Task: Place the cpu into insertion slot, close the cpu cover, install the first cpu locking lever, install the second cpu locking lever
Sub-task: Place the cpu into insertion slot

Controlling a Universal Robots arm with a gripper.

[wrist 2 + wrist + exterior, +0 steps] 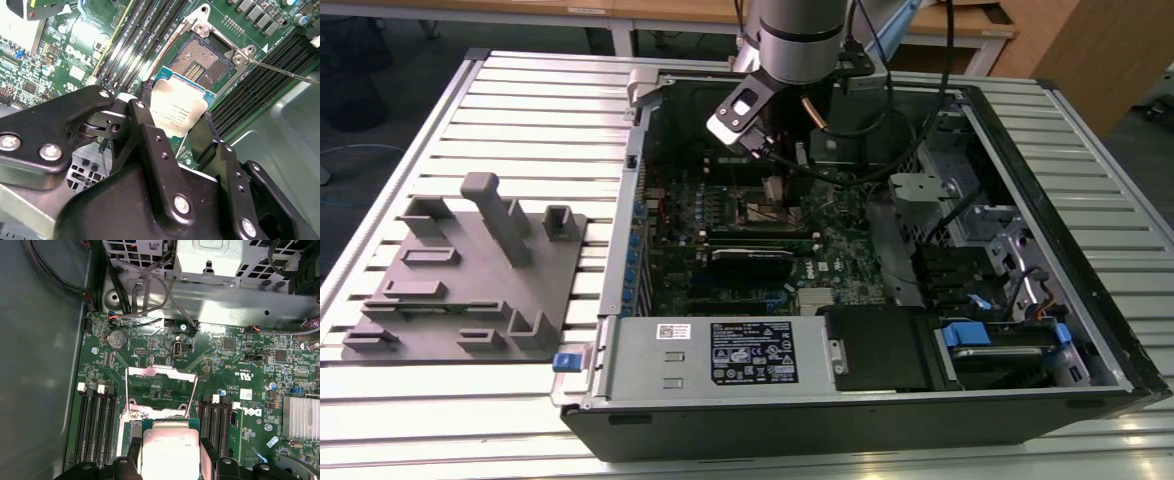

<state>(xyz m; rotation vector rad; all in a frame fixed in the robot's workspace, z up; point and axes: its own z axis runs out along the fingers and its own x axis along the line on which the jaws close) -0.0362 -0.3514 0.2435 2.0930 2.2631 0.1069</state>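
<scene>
Silver cpu gripped by hand, held near uncovered insertion slot; cpu cover raised.

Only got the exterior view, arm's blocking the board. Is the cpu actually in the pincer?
Observer: Yes. In both wrist views the pincer is shut on the cpu, with a finger on each of two opposite edges.
Operator: Seated in the insertion slot yet?
Observer: No. In the second wrist view most of the insertion slot shows bare contacts, and the cpu overlaps only one edge of it.
Operator: Cover in the way?
Observer: No. In the first wrist view the cpu cover is swung open beyond the cpu, and green board shows through its cut-out.
</scene>
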